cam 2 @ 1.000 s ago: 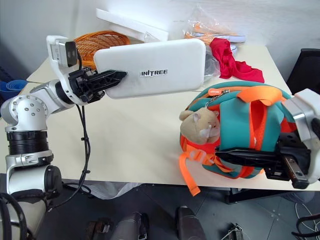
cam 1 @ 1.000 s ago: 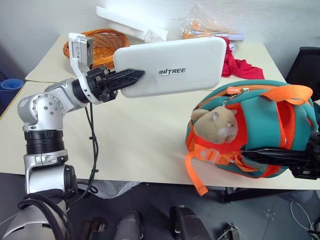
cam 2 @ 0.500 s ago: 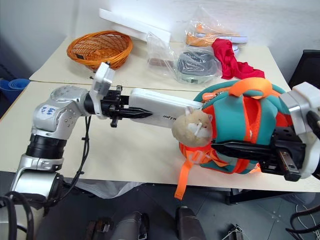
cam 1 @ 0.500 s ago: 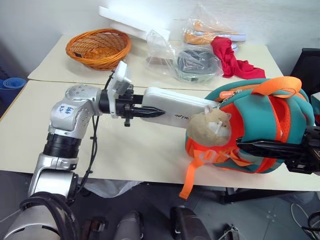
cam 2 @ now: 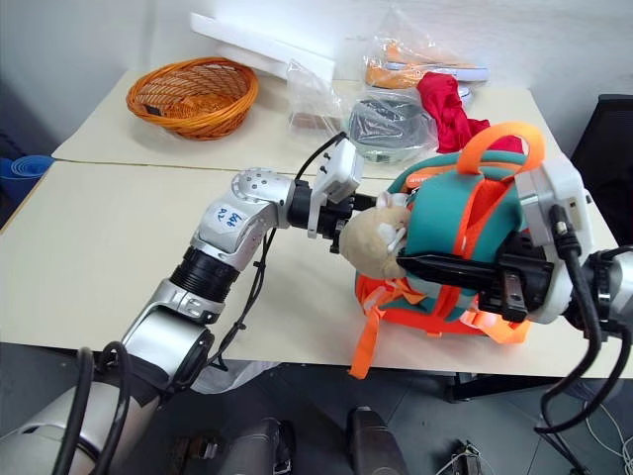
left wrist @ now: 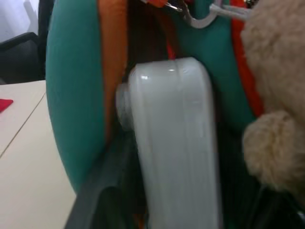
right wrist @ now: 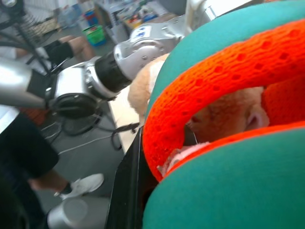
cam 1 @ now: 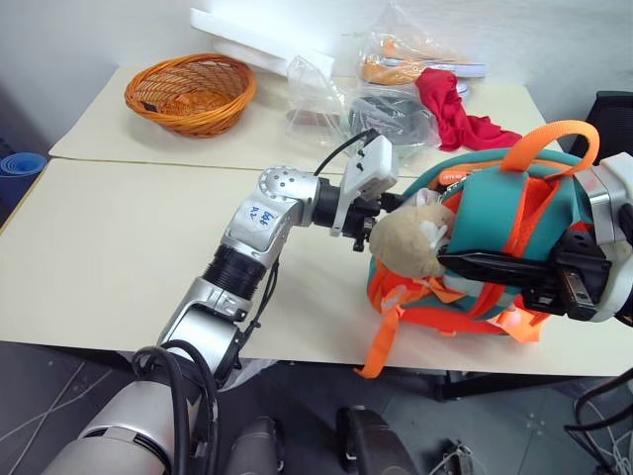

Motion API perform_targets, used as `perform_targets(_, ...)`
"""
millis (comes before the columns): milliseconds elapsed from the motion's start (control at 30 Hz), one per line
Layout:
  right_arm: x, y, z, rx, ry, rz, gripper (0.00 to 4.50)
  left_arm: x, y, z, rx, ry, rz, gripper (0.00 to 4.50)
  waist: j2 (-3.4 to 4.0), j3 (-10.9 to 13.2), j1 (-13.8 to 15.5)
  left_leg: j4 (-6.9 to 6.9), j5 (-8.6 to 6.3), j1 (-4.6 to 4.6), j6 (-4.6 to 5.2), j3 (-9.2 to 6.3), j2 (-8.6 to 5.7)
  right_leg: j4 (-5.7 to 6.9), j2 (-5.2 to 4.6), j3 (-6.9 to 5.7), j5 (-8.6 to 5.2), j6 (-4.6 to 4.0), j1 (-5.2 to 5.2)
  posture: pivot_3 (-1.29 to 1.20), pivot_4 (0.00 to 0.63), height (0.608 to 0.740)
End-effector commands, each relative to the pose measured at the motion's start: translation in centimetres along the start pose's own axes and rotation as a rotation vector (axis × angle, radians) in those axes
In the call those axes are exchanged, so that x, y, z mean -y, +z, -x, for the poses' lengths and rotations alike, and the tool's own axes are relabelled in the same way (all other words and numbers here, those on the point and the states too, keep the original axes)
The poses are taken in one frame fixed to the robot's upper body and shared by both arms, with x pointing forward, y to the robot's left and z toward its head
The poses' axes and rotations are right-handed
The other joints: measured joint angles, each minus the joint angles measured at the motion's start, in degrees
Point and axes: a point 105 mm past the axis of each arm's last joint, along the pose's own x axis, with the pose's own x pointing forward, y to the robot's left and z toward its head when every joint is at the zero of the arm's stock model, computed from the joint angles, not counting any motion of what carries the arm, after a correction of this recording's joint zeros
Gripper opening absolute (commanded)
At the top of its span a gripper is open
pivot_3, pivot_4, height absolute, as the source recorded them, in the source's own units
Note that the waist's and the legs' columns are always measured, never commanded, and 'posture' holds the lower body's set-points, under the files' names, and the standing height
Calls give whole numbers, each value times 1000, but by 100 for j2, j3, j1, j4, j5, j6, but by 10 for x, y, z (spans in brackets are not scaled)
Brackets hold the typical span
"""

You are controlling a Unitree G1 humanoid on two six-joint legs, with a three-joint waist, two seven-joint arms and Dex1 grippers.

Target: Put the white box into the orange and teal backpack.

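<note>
Your right gripper point(cam 2: 415, 265) is clamped shut on the rounded orange and teal backpack point(cam 1: 495, 223) near the table's front edge, 4 o'clock. Tan plush hamster charm point(cam 1: 410, 242) hangs at its mouth. Left gripper point(cam 1: 381, 206) sits at the opening; it's partly open. Flat white box point(left wrist: 176, 143) is lodged inside. No readable lettering. Orange wicker basket point(cam 1: 191, 91) far at 11 o'clock; bare tabletop point(cam 1: 109, 247) left.

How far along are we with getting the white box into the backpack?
Done: the white box is already in the opening of the orange and teal backpack, between its teal walls. In hand: the right claw is clamped on the backpack, steadying it, while the left claw sits at the opening by the hamster charm. Left: confirming the box is fully seated and backing the left arm out.
</note>
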Motion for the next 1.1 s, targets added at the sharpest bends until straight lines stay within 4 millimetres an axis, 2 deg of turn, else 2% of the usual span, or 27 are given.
perform_targets(33, -4, 3, 4, 33, -32, 31, 0, -10, 25, 45, 62, 63, 40, 3740, 0, 0, -16, -1, 2, 3, -3, -2, 3, 4, 2, -1, 0, -1, 0, 0, 150, 740)
perform_targets(133, -4, -1, 7, 45, -61, 20, 0, 10, 36, 87, 120, -44, 116, 3740, 2, 0, -52, -2, 11, 6, -14, -3, 6, 20, 3, -4, -2, -3, -4, 0, 150, 740)
perform_targets(200, -5, -2, 8, 50, -68, 16, 0, 18, 48, 104, 159, -86, 169, 3740, 2, 0, -30, 0, 31, 7, -48, -7, 5, 26, -1, -9, -4, -7, -1, 0, 150, 740)
perform_targets(267, -5, -3, 9, 53, -71, 11, 0, 22, 60, 109, 192, -114, 191, 3740, 2, 0, 31, 6, 32, 6, -47, -13, 0, 23, -4, -14, -4, -7, 6, 0, 150, 740)
perform_targets(333, -5, -5, 9, 53, -74, 6, 0, 32, 68, 97, 189, -173, 180, 3740, 1, 0, 76, 8, 35, 6, -38, -28, -10, 13, -11, -25, -4, -5, 21, 0, 150, 740)
perform_targets(400, -4, -5, 10, 52, -76, 5, 0, 40, 66, 82, 154, -209, 150, 3740, 0, -1, 116, 11, 30, 1, -30, -36, -14, -1, -13, -29, -1, 1, 32, 0, 150, 740)
perform_targets(500, -4, -3, 10, 52, -73, 7, 0, 41, 46, 46, 54, -186, 91, 3740, 0, -1, 152, 12, 27, -1, -23, -31, -20, -9, -16, -22, 4, 10, 33, 0, 150, 740)
perform_targets(567, -5, -2, 9, 55, -68, 8, 0, 40, 38, 29, 18, -167, 70, 3740, 0, -1, 176, 12, 26, 1, -22, -30, -20, -8, -14, -19, 5, 11, 32, 0, 150, 740)
perform_targets(667, -8, -1, 9, 64, -62, 7, 0, 40, 31, 11, -3, -154, 39, 3740, 1, -1, 152, 11, 12, 0, 3, -29, -18, -6, -8, -15, 5, 10, 28, 0, 150, 740)
perform_targets(767, -9, 0, 10, 76, -64, 4, 0, 34, 31, 3, 5, -106, 16, 3740, 1, -1, 128, 8, 12, 3, 3, -27, -13, -2, -3, -11, 4, 10, 25, 0, 150, 740)
perform_targets(800, -10, 0, 10, 77, -66, 3, 0, 32, 33, 2, 16, -95, 10, 3346, 1, -1, 126, 9, 12, 3, 3, -28, -12, -1, -2, -11, 4, 9, 26, 0, 150, 740)
perform_targets(833, -11, -1, 11, 78, -67, 2, 0, 31, 34, 1, 24, -89, 6, 3140, 1, -1, 128, 9, 12, 4, 3, -28, -12, -1, -3, -11, 4, 9, 26, 0, 150, 740)
perform_targets(933, -8, -4, 19, 71, -112, -3, 0, 27, 37, 11, 42, -86, 14, 2189, 1, -1, 143, 9, 13, 2, 4, -28, -14, -2, -5, -12, 4, 9, 26, 0, 150, 740)
perform_targets(1100, -4, -10, 41, 71, -200, -27, 0, -2, 47, 58, 50, -1, 71, 749, 1, -1, 143, 10, 13, 2, 4, -27, -13, 0, -2, -13, 4, 9, 25, 0, 150, 740)
